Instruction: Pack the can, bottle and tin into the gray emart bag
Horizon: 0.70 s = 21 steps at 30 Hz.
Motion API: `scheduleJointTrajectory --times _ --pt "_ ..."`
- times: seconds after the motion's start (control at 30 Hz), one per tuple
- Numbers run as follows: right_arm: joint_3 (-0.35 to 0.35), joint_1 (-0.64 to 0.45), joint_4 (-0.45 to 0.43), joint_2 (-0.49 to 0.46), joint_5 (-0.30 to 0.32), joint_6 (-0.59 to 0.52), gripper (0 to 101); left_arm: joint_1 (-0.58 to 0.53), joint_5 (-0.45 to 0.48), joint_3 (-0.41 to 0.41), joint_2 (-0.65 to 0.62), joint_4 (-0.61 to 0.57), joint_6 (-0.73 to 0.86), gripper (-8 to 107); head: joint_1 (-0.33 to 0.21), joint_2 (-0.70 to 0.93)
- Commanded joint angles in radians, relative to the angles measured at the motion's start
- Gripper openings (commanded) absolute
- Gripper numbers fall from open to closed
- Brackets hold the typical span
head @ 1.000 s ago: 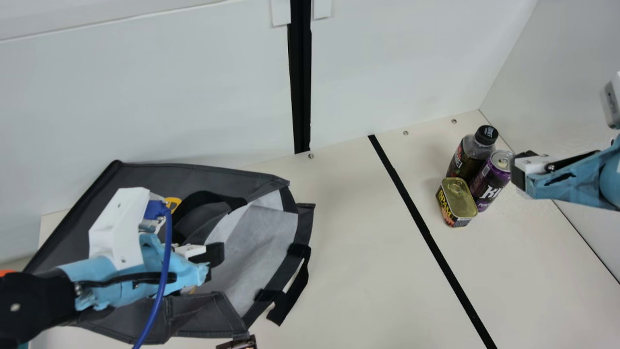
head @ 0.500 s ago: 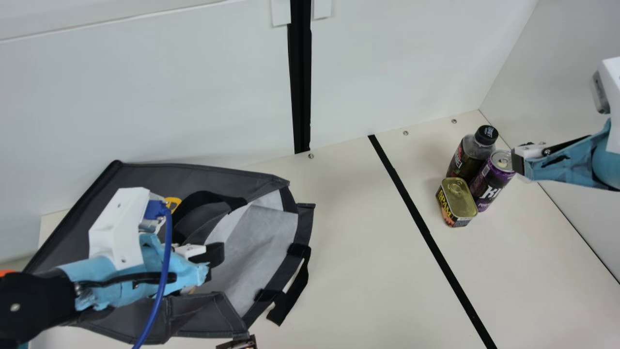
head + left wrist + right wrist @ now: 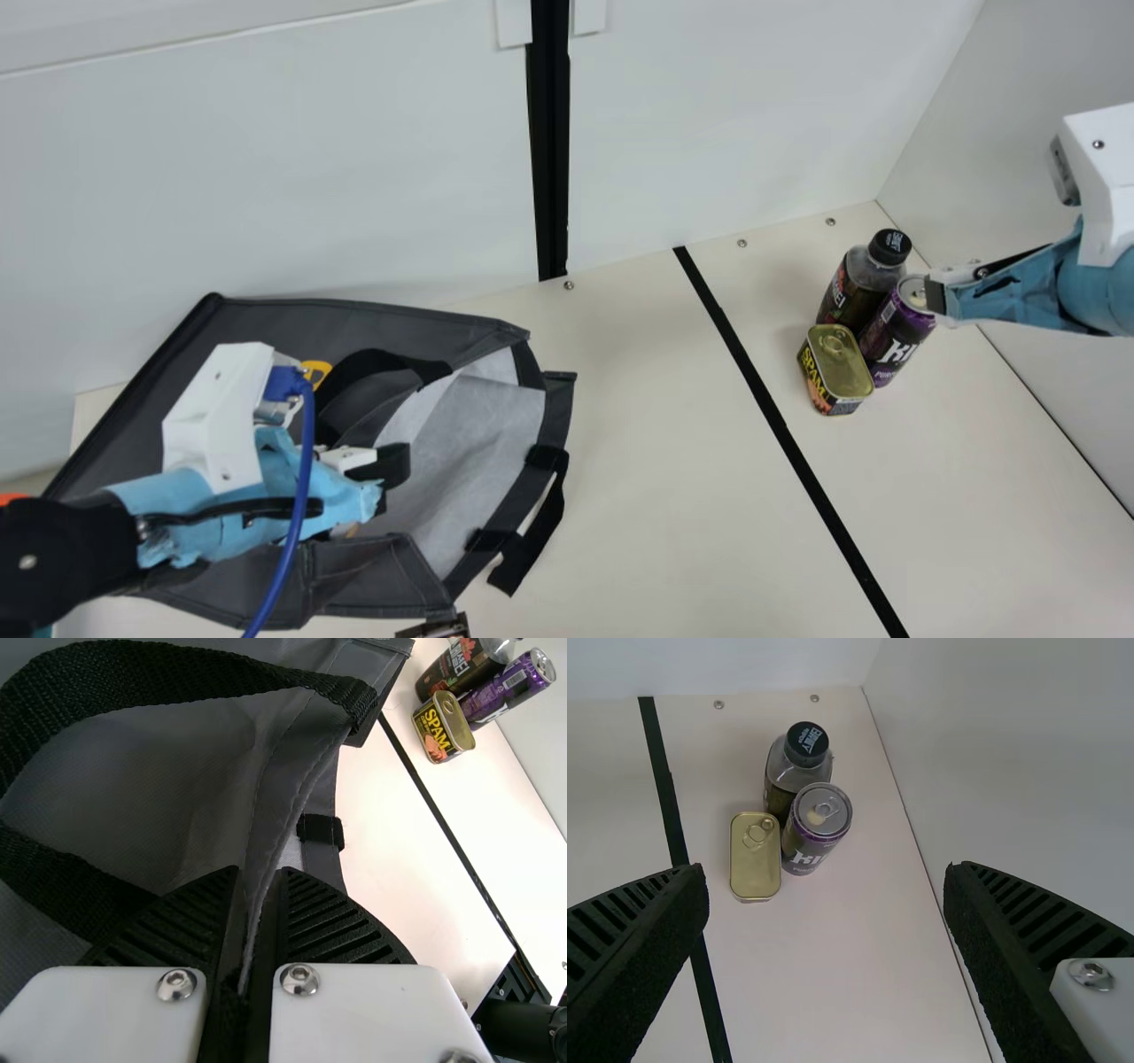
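Right fingers point(image 3: 935, 296) have moved inward above the table point(image 3: 656, 478).

PASS: between bag point(image 3: 257, 323) and tin point(image 3: 842, 361) — open | BLOCK: can point(image 3: 893, 337), bottle point(image 3: 858, 288) crowd tin

Looks bright and evenly lit in the main view, soft across the table point(image 3: 656, 478) between the left gripper point(image 3: 394, 478) and right gripper point(image 3: 935, 297). Shades faintly beside the tin point(image 3: 837, 361), near the right gripper, and gleams mildly on the lid. In the left wrist view, washes almost to white on the table beyond the left gripper, yet sinks dark in the bag point(image 3: 177, 780) around the fingertips; glints on 2 screws point(image 3: 176, 984) just behind. Turns dimmer and greyer in the right wrist view, notably on the wall point(image 3: 1028, 771) beyond the right gripper.
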Motion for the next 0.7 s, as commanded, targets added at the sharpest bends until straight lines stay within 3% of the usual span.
scheduleJointTrajectory --times 0.0,0.67 --pt "0.001 -0.005 0.005 0.009 -0.002 -0.004 91 0.000 0.000 0.000 0.000 0.000 0.000 10 -0.023 -0.001" --pt "0.016 -0.038 0.027 0.130 -0.029 -0.023 91 0.000 0.000 0.000 0.000 0.000 0.000 10 -0.023 -0.001"
